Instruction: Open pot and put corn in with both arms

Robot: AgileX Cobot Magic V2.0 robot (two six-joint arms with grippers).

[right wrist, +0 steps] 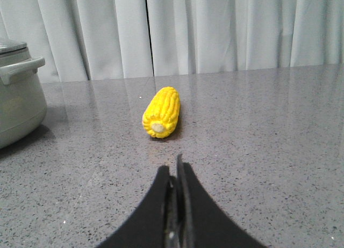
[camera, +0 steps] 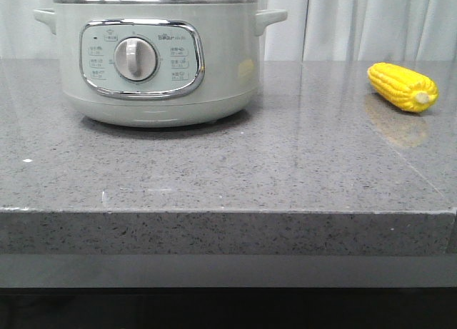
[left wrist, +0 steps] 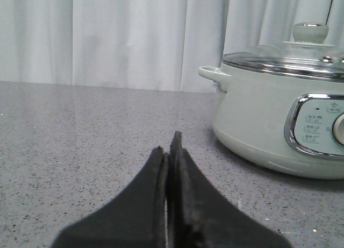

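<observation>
With the pot (camera: 157, 61) filling the upper left of the front view, lid on, and the corn (camera: 403, 87) lying at the right edge, we hold our left gripper (left wrist: 171, 151) and right gripper (right wrist: 174, 175) pressed closed and empty, each facing its target.

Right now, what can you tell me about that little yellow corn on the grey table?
The small bright yellow ear of corn has neat rows of kernels and a pale stub end. It looks plasticky and whole. It lies on its side on the speckled grey stone table, apart from the pot; only the table touches it.
</observation>
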